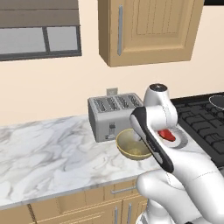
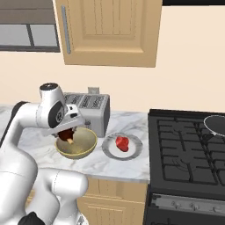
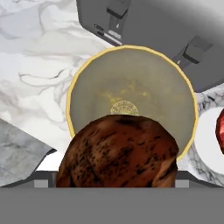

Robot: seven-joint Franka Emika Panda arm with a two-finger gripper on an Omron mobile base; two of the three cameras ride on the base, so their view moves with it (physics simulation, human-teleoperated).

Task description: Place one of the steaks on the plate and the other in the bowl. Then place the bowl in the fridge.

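Just above the tan-yellow bowl (image 3: 131, 100), a dark reddish-brown steak (image 3: 118, 151) hangs at the robot's hand (image 2: 68, 133), over the near side of the bowl's hollow. The hand's jaws stand wide, and whether they grip the steak or have let it go cannot be told; its fingertips are hidden behind the meat. In the right base view the steak shows as a small dark lump under the hand, level with the bowl's rim. The bowl sits on the marble tabletop (image 1: 43, 153), directly in front of a silver four-slot toaster (image 1: 111, 114). Just beside the bowl, on the stove side, lies the round silvery plate (image 2: 123, 146) with the bright red steak (image 2: 122, 143) resting on it. A black gas stove (image 2: 189, 145) stands beyond the plate, with a grey pan (image 2: 216, 124) on its far burner. Wooden wall cabinets (image 2: 110, 30) hang above the tabletop, against a cream wall.
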